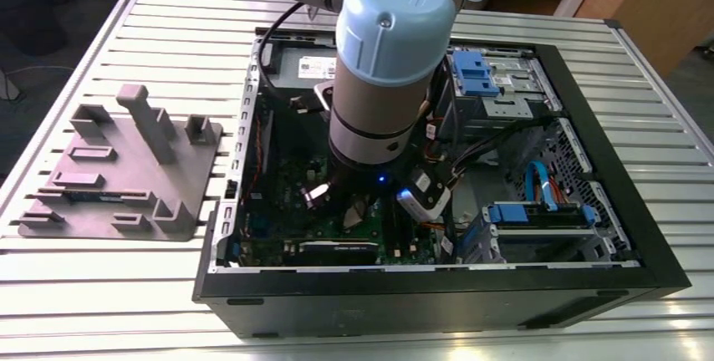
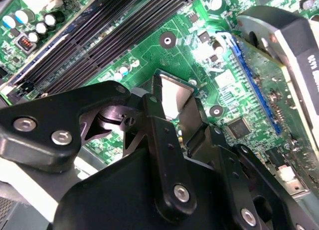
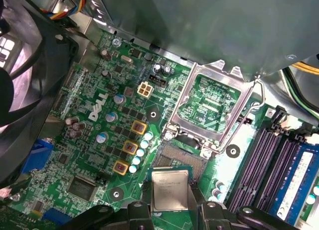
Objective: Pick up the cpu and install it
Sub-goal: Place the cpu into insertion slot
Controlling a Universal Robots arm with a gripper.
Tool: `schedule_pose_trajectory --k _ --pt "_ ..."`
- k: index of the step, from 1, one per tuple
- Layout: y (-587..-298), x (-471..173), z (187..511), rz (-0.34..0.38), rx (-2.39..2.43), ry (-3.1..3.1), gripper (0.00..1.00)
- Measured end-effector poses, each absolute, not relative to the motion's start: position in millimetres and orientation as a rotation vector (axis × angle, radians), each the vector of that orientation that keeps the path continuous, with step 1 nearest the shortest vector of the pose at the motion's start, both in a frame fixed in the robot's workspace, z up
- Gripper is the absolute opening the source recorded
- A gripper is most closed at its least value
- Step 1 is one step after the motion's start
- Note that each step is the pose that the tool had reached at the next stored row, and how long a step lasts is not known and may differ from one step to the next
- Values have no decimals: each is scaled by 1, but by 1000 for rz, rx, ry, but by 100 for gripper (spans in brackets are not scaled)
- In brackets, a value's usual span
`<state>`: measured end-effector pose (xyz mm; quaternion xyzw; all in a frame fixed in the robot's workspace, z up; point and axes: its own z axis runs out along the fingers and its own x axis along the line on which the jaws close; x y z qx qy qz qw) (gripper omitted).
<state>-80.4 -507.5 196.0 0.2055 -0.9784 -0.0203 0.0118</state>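
Silver-grey metal with a thin green rim sits in my grip. My claw (image 3: 170, 197) is clamped on the cpu (image 3: 169, 187), one finger pressed to each of two opposite edges and the flat top left bare. In the second wrist view my fingers (image 2: 162, 140) run up either side of the chip, and its top catches the light.

I judge it light, stiff and thin, so weight is no worry, but the smooth lid would slide under a pad and the underside is likely delicate. The edges are the place to hold it, squarely and with modest force, since the purchase there is shallow and a tilt could let it twist out.

Just beyond the chip lies the open socket (image 3: 180, 158), which the cpu hangs close to and is not yet seated in. Its metal retaining frame (image 3: 183, 108) stands swung back past it. Around them spreads the green motherboard (image 3: 94, 165), with the dark memory slots (image 3: 266, 165) to one side and a fan (image 3: 30, 80) at the other.

In the exterior view my arm (image 1: 385, 85) reaches down into the black computer case (image 1: 446, 294), which lies on a slatted table (image 1: 89, 294). A grey plastic tray (image 1: 123, 177) sits well apart, to the exterior view's left.
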Motion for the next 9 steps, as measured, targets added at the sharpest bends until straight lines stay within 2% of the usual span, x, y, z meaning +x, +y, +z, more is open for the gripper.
schedule_pose_trajectory --k 3,4,9 --pt "-508 -80 196 -63 641 -3051 43" --pt "-508 -80 196 -63 641 -3051 49" --pt "-506 -80 195 -63 698 -3037 49"
